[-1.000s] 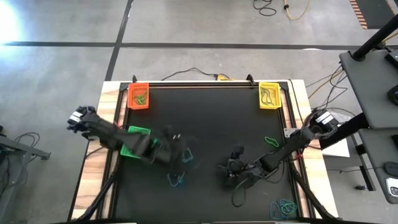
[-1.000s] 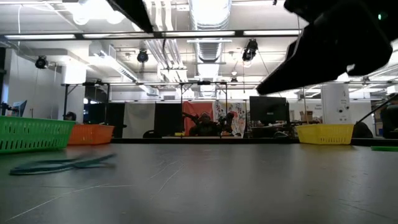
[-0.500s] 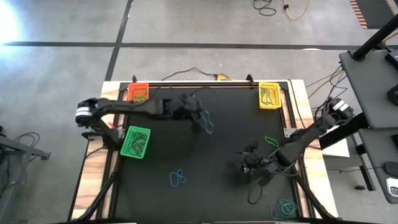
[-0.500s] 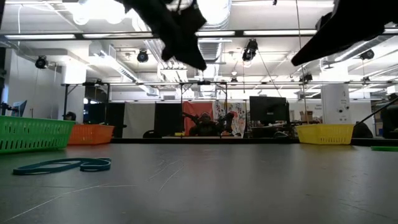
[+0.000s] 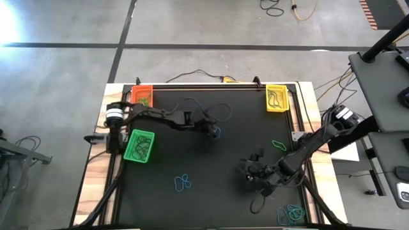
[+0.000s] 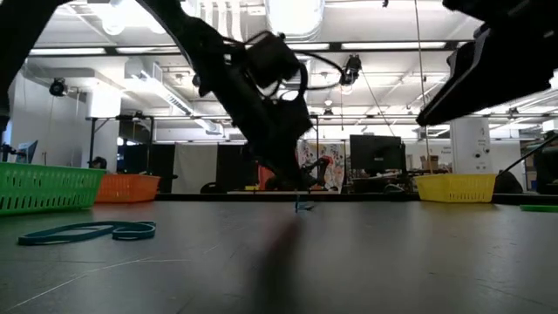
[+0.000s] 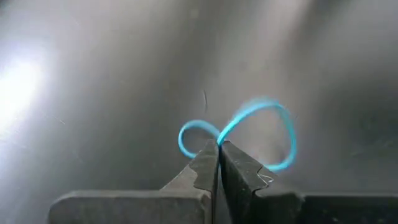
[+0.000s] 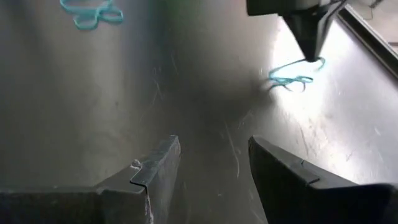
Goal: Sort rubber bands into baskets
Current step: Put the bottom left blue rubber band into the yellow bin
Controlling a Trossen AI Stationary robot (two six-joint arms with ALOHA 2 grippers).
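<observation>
My left gripper [image 5: 213, 132] is shut on a light blue rubber band [image 7: 249, 127] low over the middle of the black mat; the low view shows the band [image 6: 302, 207] just under its tips. My right gripper [image 5: 253, 171] hovers open over the mat's near right part, with nothing between its fingers [image 8: 155, 165]. The orange basket [image 5: 142, 98] stands at the far left corner, the yellow basket [image 5: 277, 98] at the far right, the green basket [image 5: 139, 145] at the left edge. More rubber bands lie flat on the mat: a blue one [image 5: 183, 184], a green one [image 5: 278, 144] and a heap [image 5: 291, 214]. My left gripper pinches the band where its strand crosses itself [image 7: 217, 140], between the two fingertips. The fingers slant down from the table's left. The band is twisted into a figure eight and hangs below the tips [image 8: 292, 73]; whether its lower loops touch the mat I cannot tell.
Black cables loop off both arms over the mat [image 5: 220, 112]. Rails run along the mat's left and right edges. Bare mat lies between the two grippers and toward the far edge. A teal band [image 8: 93, 12] lies ahead of my right gripper.
My left gripper, shut on the blue band, has swung from beside the green basket toward the far edge and the table's right, then sunk low over the mat's middle. My right gripper has drifted a little toward the table's right edge, still open.
</observation>
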